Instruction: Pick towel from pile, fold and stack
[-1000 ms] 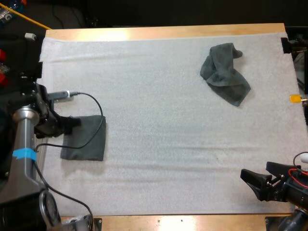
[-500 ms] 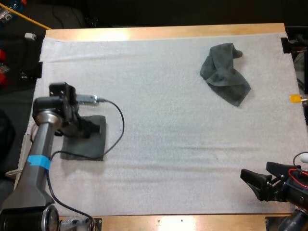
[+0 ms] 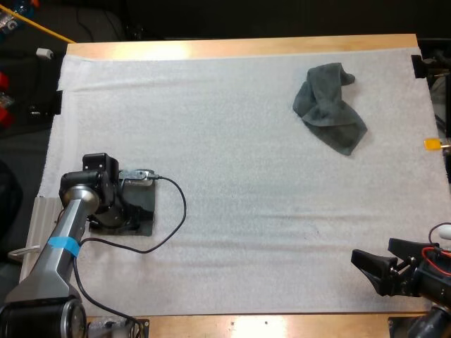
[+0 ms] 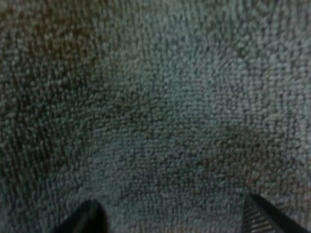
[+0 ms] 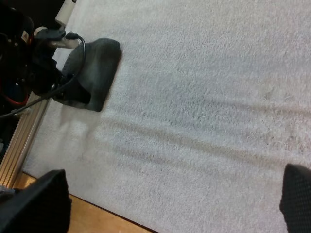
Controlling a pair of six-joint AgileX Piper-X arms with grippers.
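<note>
The crumpled towel (image 3: 328, 105) is laid at far right, beyond the right jaws, which are held wide open and empty; this arm is judged nearer. The left jaws are parted, empty, upon the folded towel (image 3: 146, 215), near left.

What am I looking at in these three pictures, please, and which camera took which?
This is a robot with two arms at a wooden table covered by a white mat. The high view looks down from behind the arms; the other two come from cameras riding on the wrists. The left gripper is open, low over a folded dark towel, seen close up by its wrist camera. The right gripper, also open and empty, sits at the mat's near right corner. A crumpled towel lies far right on the mat.
</note>
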